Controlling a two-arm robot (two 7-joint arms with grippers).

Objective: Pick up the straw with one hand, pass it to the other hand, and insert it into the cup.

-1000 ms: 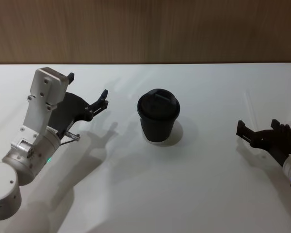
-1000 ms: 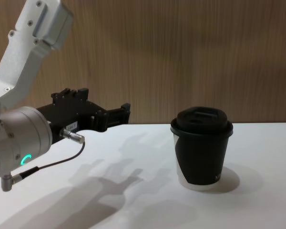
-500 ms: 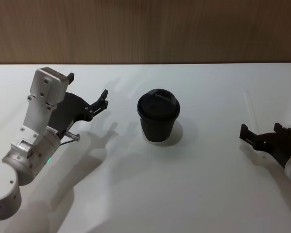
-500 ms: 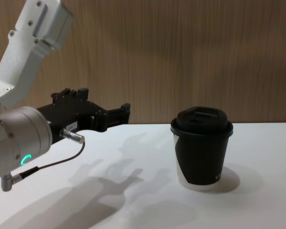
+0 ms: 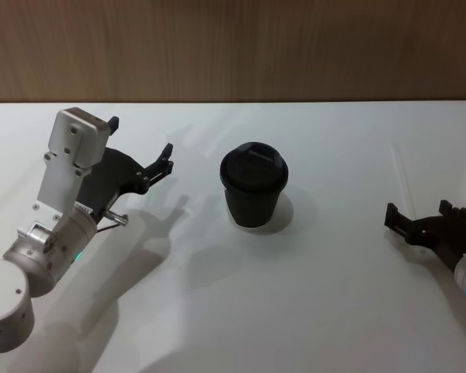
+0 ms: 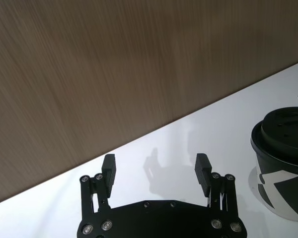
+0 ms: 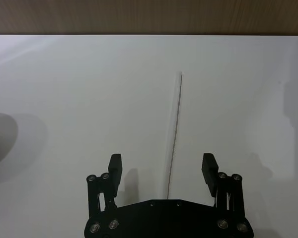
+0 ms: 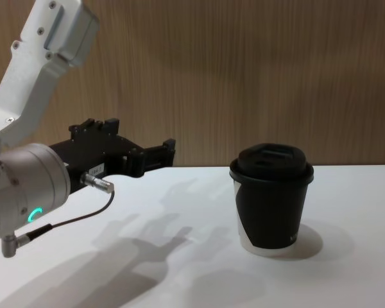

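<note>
A small black paper cup [image 5: 252, 185] with a black domed plastic lid and a white band at its base stands upright on the white table top [image 5: 334, 311], in front of a brown wooden wall [image 5: 233, 47]. The lid is closed on the cup.

The thin, straight white straw [image 5: 401, 174] lies flat on the table, well apart from the cup on its right side. It points away from the robot, and no gripper holds it.

The slim all-black right gripper [image 5: 418, 216] is also to the right of the cup, at the near end of the straw. Its jaws are spread wide. In the right wrist view the straw [image 7: 175, 134] runs in the gap between the two fingers of this gripper [image 7: 162, 161] and touches neither of them. How high the gripper is over the table I cannot tell.

The black left gripper [image 5: 140, 136], on a bulky silver cylindrical wrist with a green glowing ring [image 8: 33, 215] and a thin dark cable [image 8: 64, 221] with a metal plug, hangs in the air to the left of the cup, apart from it. Its jaws are spread too and hold nothing, as the left wrist view shows [image 6: 155, 161], where the cup [image 6: 283, 158] stands just beyond one finger.
</note>
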